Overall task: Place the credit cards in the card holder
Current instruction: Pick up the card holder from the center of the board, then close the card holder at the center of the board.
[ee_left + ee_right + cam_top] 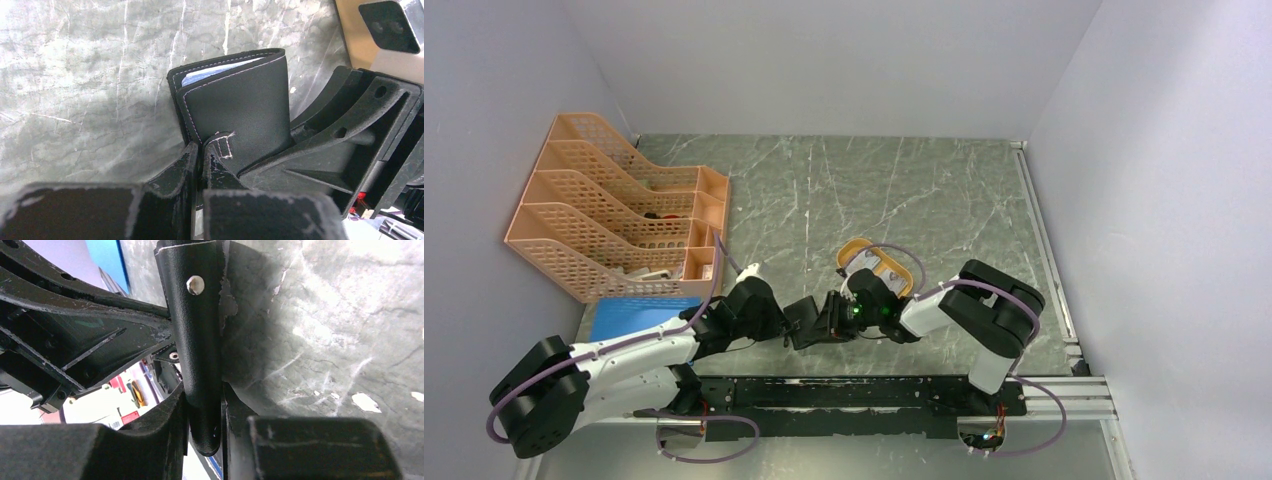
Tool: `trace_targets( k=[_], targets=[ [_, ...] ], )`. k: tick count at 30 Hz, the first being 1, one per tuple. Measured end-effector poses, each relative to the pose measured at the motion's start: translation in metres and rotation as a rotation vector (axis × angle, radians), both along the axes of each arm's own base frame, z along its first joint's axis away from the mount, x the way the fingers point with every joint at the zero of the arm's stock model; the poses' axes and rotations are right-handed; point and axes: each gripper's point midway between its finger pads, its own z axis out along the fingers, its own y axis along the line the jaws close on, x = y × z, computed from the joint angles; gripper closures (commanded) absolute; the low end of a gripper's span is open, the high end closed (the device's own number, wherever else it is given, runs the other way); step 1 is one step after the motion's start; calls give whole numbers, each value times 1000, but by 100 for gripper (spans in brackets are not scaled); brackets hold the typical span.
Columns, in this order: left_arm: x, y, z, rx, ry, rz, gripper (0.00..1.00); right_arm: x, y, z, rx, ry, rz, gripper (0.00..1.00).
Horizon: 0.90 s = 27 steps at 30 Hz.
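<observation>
Just off the near-left side of the tray (864, 245), the two arms meet over the table (874, 190) with the holder (240, 100) between them. It lies broad face up, folded nearly shut, fold to one side.

Left gripper (200, 150): jaws narrow, pinching the holder's edge right beside the small stitched tab (223, 145). From that wrist the black outer face fills the middle of the view. A pale bluish sliver (215, 71) shows between the flaps at the top; I cannot tell whether it is a card or the lining.

Right gripper (204, 400): it comes in from the tray's side. Its fingers (170, 415) stand one on each face of the holder, seen edge-on, and look pressed against it, so the jaws are narrow and closed on it. A shiny stud (195, 285) sits on the holder's edge above that grip.

Pale bits lie inside the tray, too small to say if they are cards.

Well to the left of the tray stands the peach rack (604, 220). Left of the tray and nearer to the arm bases lies the blue pad (639, 315), partly under the left arm.
</observation>
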Motion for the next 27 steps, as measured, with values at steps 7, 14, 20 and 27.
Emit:
trace_targets(
  k=[7,14,20,27],
  targets=[
    [1,1,4,0,-7,4,86,-2,2,3,4,-36,38,100],
    [0,21,39,99,-33,7,21,2,8,43,-61,-208,111,100],
    [35,16,179,30,-256,58,8,43,2,157,-85,-572,75,100],
    [45,24,313,-147,-552,89,2,94,-43,262,-254,-1014,-79,100]
  ],
)
